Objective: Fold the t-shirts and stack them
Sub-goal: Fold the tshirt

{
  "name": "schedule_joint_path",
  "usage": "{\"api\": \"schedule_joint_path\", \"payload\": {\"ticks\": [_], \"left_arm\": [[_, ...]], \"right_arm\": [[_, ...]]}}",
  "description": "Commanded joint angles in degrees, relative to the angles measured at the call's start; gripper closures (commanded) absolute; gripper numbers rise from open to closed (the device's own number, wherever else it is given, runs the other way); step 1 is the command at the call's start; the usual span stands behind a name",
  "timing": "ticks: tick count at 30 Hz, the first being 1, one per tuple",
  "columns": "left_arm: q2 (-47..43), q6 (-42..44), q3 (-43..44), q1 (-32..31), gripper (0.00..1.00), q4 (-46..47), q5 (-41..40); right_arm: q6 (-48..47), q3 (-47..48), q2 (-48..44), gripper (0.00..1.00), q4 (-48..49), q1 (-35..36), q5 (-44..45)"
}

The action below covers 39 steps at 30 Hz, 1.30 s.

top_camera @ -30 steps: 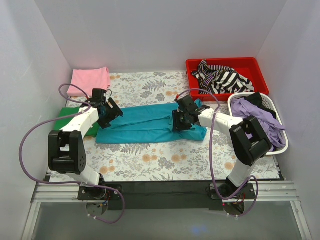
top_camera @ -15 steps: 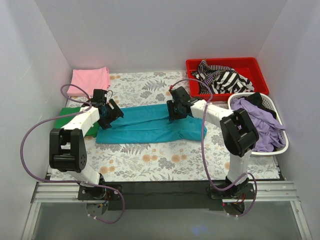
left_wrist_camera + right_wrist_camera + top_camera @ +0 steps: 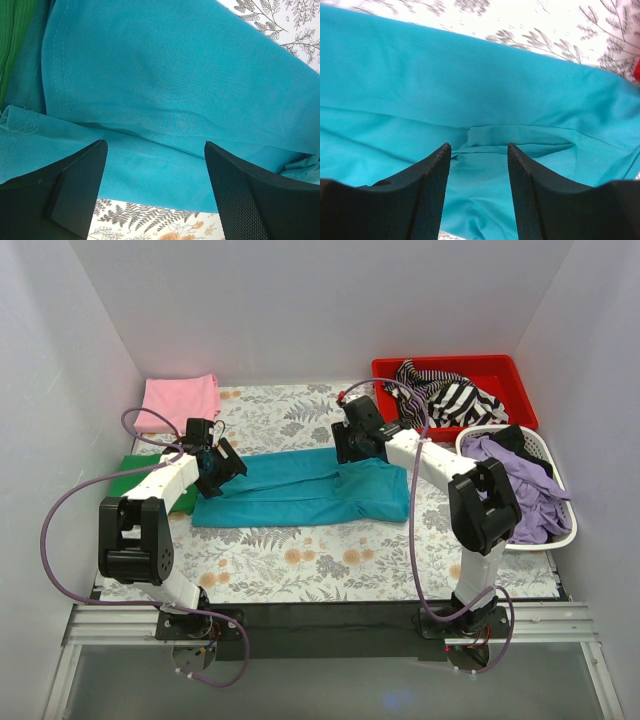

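Your left tool stands wide, with nothing between its fingers. Your right tool is open too, but not as wide, and it holds nothing.

The teal t-shirt lies flat on the desk as a long strip, right under both tools. Your left tool hangs over one end of the strip. Your right tool hangs over the far edge, near the other end.

I think you are in the middle of folding this shirt. Its long sides look tucked in, so the next move is likely to fold the strip across and make it short. For that, each tool must come down and pinch all the layers at its end, not just the top one.

Right below your right tool there is a small loose flap, so aim past it for a full bite. Beside your left tool, the green t-shirt sits just past the teal hem, so take care not to grab it as well. The pink t-shirt lies beyond your left tool, well apart from the teal one.
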Motion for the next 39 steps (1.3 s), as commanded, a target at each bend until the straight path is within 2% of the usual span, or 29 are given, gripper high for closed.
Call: {"api": "schedule_joint_path", "payload": {"ticks": [1,3,11,21,24,28,33,39], "left_arm": [[-2.9,1.2,1.8,-0.1,0.23,-0.1,-0.5],[-3.0,1.2,1.7,-0.1,0.23,0.0,-0.6],[-3.5,1.3,1.1,-0.1,0.23,0.1,-0.3],[-3.4,2.1,1.7,-0.1,0.23,0.1,-0.4],[-3.6,2.2,1.5,-0.1,0.23,-0.1,-0.5],[-3.9,2.6,1.5,-0.1,0.23,0.4,-0.4],[-2.7,5.4,4.9,-0.1,0.23,2.8,1.9],[4.9,9.3,9.5,-0.1,0.22,3.3,6.9]], "right_arm": [[0.3,-2.7,-4.5,0.44,-0.8,-0.2,-7.0],[1.5,-4.6,-5.1,0.44,-0.8,0.0,-10.8],[3.2,-10.6,-5.1,0.44,1.7,1.3,-11.7],[0.6,-2.1,6.6,0.44,1.7,1.3,-8.3],[0.4,-1.1,7.6,0.44,2.1,1.3,-5.7],[0.2,-1.9,4.5,0.44,1.8,1.4,-5.0],[0.1,-4.9,-4.4,0.42,0.8,1.4,-2.7],[0.6,-8.2,-9.4,0.40,-1.4,1.3,2.7]]}}
